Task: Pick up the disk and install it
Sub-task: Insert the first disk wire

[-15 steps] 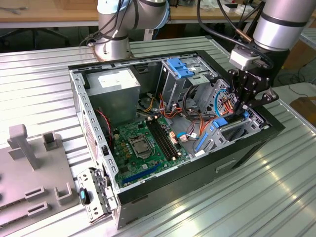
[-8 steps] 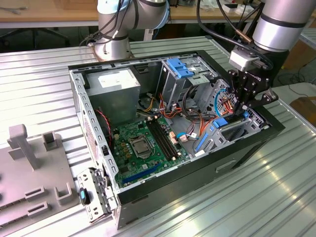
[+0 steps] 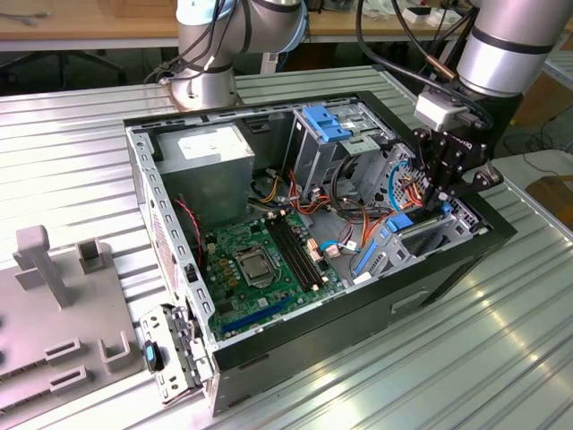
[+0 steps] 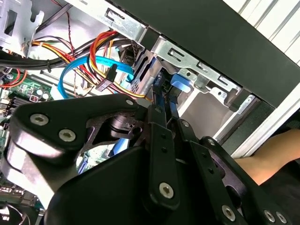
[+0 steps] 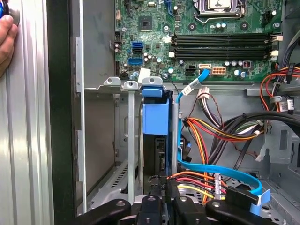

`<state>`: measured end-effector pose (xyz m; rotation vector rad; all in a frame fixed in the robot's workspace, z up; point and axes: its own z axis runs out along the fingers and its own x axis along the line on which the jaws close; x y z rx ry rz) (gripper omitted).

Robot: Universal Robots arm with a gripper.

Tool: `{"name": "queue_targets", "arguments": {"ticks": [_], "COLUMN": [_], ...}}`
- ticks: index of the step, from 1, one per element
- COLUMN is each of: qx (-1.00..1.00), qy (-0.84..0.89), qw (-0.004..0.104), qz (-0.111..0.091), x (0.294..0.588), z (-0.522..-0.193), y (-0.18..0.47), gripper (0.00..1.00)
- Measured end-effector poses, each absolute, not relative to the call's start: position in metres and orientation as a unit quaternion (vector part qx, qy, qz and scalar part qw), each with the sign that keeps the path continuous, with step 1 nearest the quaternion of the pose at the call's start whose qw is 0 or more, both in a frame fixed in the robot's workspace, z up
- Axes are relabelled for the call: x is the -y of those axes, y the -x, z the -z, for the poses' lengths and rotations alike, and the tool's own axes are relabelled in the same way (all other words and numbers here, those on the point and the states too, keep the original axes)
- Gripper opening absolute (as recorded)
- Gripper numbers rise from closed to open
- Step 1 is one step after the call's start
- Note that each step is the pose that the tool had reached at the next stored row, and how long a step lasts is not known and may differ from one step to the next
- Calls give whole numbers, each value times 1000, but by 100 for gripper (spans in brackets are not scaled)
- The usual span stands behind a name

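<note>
Disk is standing on edge in the metal drive bay at the case's front corner, its blue frame showing between the bay's silver rails, with the gripper clamped onto the end facing the wrist cameras. In the first wrist view the two black fingers sit tight on either side of the drive's dark body (no gap that I can see), so it looks like a firm pinch on the disk. The second wrist view has the same fingertips closed against the blue edge, deep in the bay next to the case wall.

In the exterior view the gripper hangs straight down into the open computer case, over the bay on the exterior view's right. Just beside the bay runs a tangle of orange, red and yellow power wires and a thin blue cable. Past that lies the green motherboard, and a second bay with a blue ribbed clip stands at the back. A person's hand rests on the ribbed metal table outside the case.
</note>
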<state>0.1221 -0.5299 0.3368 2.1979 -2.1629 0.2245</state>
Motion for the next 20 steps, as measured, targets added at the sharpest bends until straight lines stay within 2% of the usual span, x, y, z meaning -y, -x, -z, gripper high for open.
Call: {"name": "queue_targets", "arguments": {"ticks": [7, 8, 15, 16, 18, 20], "qx": [699, 699, 699, 699, 699, 699], "qy": [-711, -711, -711, -711, -711, -711], "qw": [24, 24, 24, 24, 24, 24], "qz": [-72, -72, -72, -72, -72, -72], "x": [530, 530, 530, 530, 530, 530], "z": [-336, -337, -345, -346, -347, -347], "y": [-122, -122, -122, -122, -122, -122], "gripper": [18, 24, 24, 23, 11, 11]}}
